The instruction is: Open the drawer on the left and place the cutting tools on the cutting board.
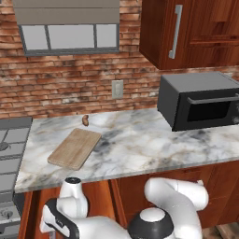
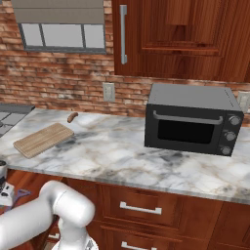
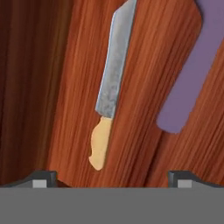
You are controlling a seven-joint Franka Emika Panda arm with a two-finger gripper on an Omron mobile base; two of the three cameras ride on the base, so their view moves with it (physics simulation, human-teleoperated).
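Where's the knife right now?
In the hand view, the knife lies on the drawer floor, left of the purple tool, with the open gripper above it.

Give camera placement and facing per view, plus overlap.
Left base view: behind-left, looking down at counter, cutting board, microwave; white arm low.
Right base view: behind-right, same counter, board, microwave; arm lower left.
Hand view: looks into drawer at knife, purple tool; open tool tips at bottom.
Base views share board, microwave.
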